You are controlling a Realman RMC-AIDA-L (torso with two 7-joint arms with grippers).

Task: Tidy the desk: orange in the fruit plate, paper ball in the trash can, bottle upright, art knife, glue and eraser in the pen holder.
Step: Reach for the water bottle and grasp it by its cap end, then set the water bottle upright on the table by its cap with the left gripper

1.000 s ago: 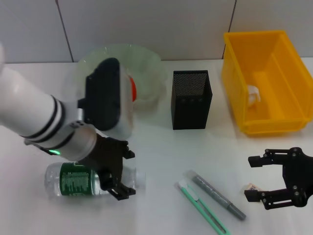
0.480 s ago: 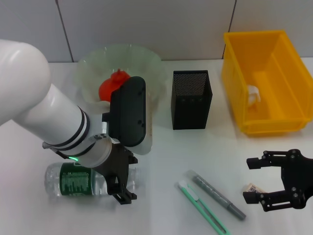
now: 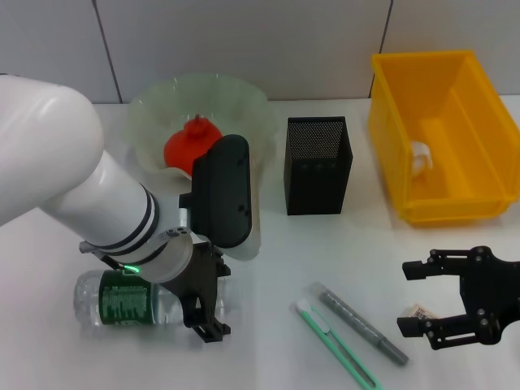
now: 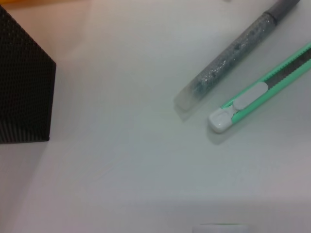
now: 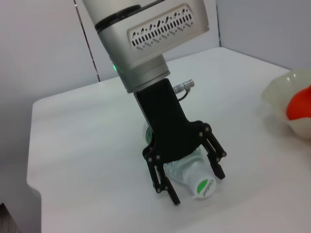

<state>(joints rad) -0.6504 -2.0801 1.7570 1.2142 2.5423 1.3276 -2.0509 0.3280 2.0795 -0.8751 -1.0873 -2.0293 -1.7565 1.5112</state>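
- The bottle (image 3: 130,302) lies on its side on the near left of the white counter (image 3: 268,260); in the head view we see our left hand (image 3: 205,302) lowered over its cap end, fingers spread to either side of the neck.
- From the same view, the orange (image 3: 188,146) sits in the pale green fruit plate (image 3: 236,97) at the far left, with the black mesh pen holder (image 3: 318,165) just to its right and the yellow bin (image 3: 443,138) at the far right, a white paper ball (image 3: 420,158) inside it.
- The green art knife (image 3: 337,344) and the grey glue stick (image 3: 361,322) lie side by side near the front centre, apart from each other.
- Our right hand (image 3: 422,299) hovers open at the near right, and a small eraser (image 3: 419,310) lies on the counter between its fingers.
- In the left wrist view we see the pen holder (image 4: 24,87), the glue stick (image 4: 233,53) and the art knife (image 4: 262,92) on the counter; our own fingers do not show.
- In the right wrist view the left hand (image 5: 187,172) straddles the bottle (image 5: 192,174), fingers open on both sides of the neck, the green-marked cap pointing out between the tips; we cannot tell whether they touch it.
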